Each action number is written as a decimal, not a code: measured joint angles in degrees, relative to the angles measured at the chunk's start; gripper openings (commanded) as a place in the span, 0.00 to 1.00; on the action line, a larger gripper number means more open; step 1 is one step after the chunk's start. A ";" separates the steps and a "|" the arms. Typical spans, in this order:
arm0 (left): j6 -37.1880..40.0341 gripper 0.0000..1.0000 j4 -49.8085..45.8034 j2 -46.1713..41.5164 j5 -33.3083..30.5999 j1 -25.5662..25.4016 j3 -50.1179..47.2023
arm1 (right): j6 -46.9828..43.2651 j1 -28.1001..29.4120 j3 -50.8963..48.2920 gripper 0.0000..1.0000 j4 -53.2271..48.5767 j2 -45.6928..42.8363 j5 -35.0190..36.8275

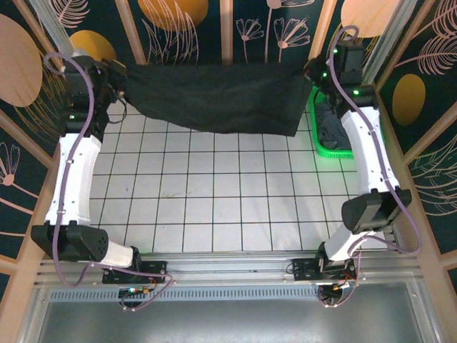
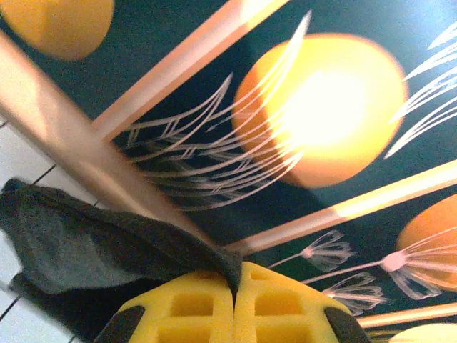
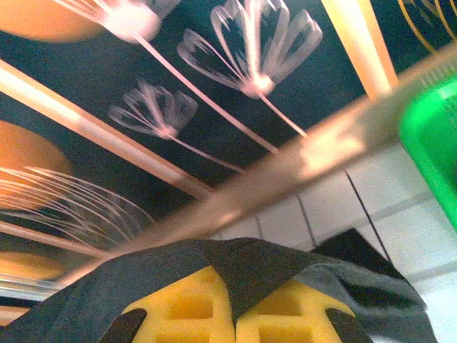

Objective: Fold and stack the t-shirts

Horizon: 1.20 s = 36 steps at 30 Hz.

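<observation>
Left gripper [image 2: 234, 277] and right gripper [image 3: 232, 287] hold one black t-shirt [image 1: 214, 96] stretched.

Black shirt [image 1: 214, 96] hangs as curtain between left claw [image 1: 116, 75] and right claw [image 1: 314, 71], both pinching its corners; no passage straight across. Patterned wall [image 1: 235, 28] close behind both claws. Green basket [image 1: 332, 151] near side of right claw, beside its arm. Tiled desk [image 1: 214, 200] nearward of shirt open, wide room.
</observation>
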 measured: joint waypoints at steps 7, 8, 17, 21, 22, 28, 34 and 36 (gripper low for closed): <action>0.26 0.00 -0.90 -6.88 -7.02 0.00 6.08 | -0.17 -0.11 -4.83 0.00 6.95 -12.66 -1.29; 0.48 0.00 -1.18 -7.98 -8.11 0.00 6.93 | -0.15 -0.11 -6.19 0.00 7.78 -14.99 -1.49; 1.05 0.00 -5.33 -8.48 -12.35 0.00 22.88 | 1.46 -0.22 -9.22 0.00 13.27 -26.23 -5.29; 1.05 0.00 -5.79 -2.08 -10.43 0.31 25.20 | 2.95 -0.24 -9.22 0.00 15.10 -22.51 -7.54; 1.05 0.00 -6.12 0.17 -9.68 0.57 25.79 | 3.43 -0.26 -9.22 0.00 15.61 -20.96 -8.20; 0.42 0.00 -8.52 15.72 -2.45 3.80 29.29 | 5.95 -0.35 -7.30 0.00 16.41 -7.69 -10.91; 0.11 0.00 -12.31 27.69 4.92 7.58 42.80 | 7.37 -0.52 2.16 0.00 14.14 2.49 -12.72; -0.04 0.00 -12.68 27.65 6.12 8.96 45.86 | 7.41 -1.11 5.09 0.00 13.38 3.06 -12.79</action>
